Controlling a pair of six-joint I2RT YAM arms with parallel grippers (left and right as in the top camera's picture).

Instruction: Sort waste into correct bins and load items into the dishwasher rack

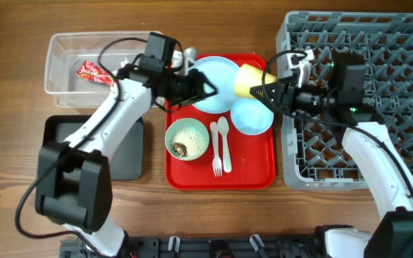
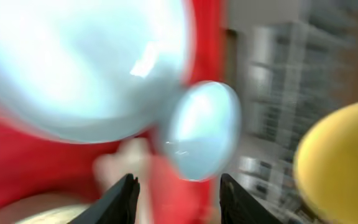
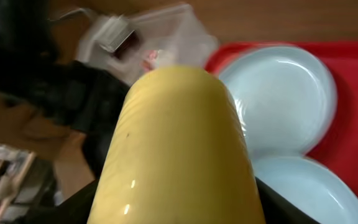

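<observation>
My right end effector point(image 1: 267, 91) pinches the yellow cup point(image 1: 248, 80) at upper centre. My left end effector point(image 2: 176, 186) hangs spread, empty, over the pale blue plate point(image 1: 217, 72).

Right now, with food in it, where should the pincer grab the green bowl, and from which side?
Take the green bowl by its rim, straight down from above, one finger inside the wall and one outside. It stands upright and open on the red tray and looks too wide to span. Pick the left edge: the fork and spoon lie close on its right.
</observation>
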